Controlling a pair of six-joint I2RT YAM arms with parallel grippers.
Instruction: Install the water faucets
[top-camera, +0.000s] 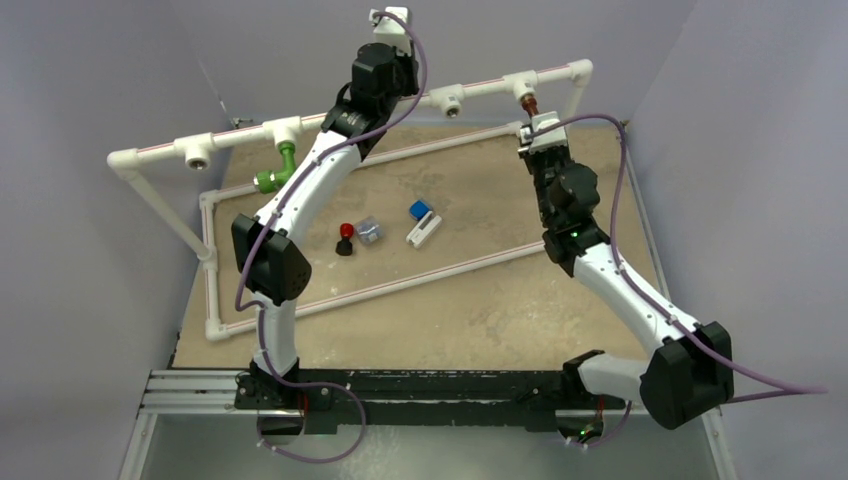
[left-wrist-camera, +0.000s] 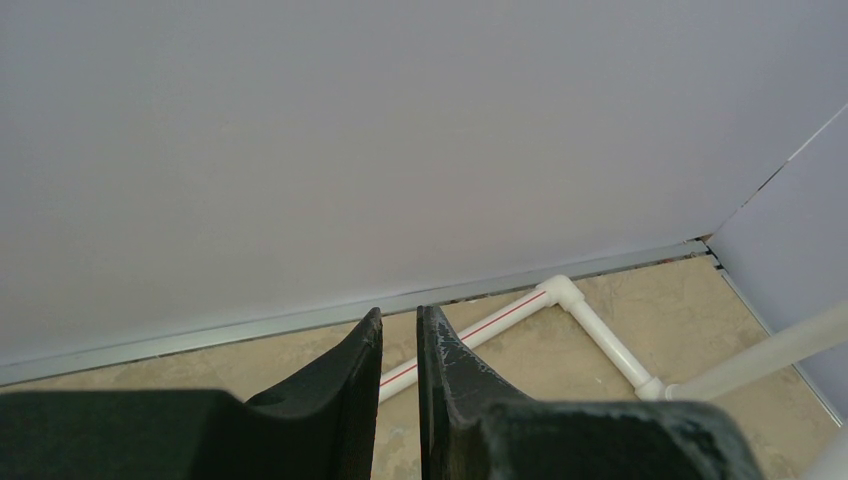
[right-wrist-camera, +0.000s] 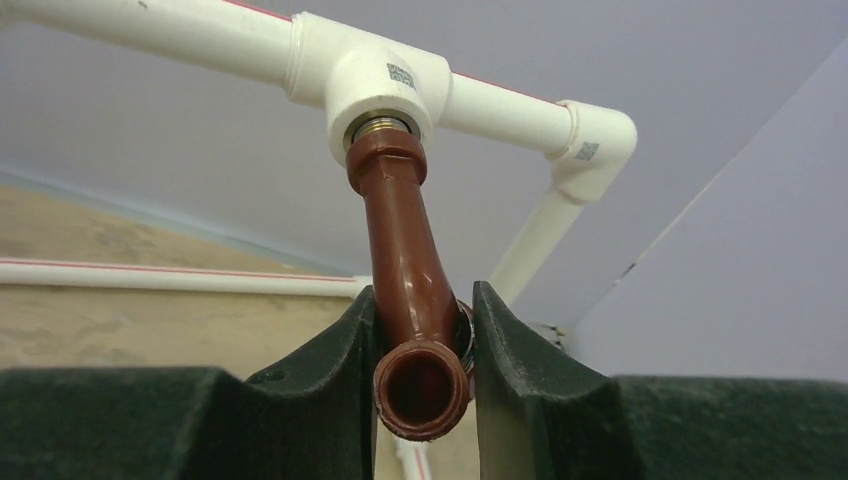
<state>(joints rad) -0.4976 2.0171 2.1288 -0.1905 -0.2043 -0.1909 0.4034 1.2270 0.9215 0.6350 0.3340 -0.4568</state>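
The reddish-brown faucet (right-wrist-camera: 410, 280) hangs from a white tee (right-wrist-camera: 385, 85) on the raised back pipe, its threaded end in the socket and its open spout facing the right wrist camera. My right gripper (right-wrist-camera: 422, 300) is shut on its lower bend, one finger on each side. From above, this faucet (top-camera: 529, 103) sits at the back right with the right gripper (top-camera: 534, 124) just below it. The green faucet (top-camera: 275, 170) hangs from a tee (top-camera: 286, 130) at the back left. My left gripper (left-wrist-camera: 398, 315), raised toward the back wall, holds nothing, its fingers nearly together.
A white pipe frame (top-camera: 360, 290) lies on the tan table, and a raised rail (top-camera: 150, 155) carries two more tees with unfilled sockets (top-camera: 197, 152) (top-camera: 450, 100). A red-and-black knob (top-camera: 345, 238), a small grey block (top-camera: 369, 231) and a blue-white block (top-camera: 423, 220) lie mid-table.
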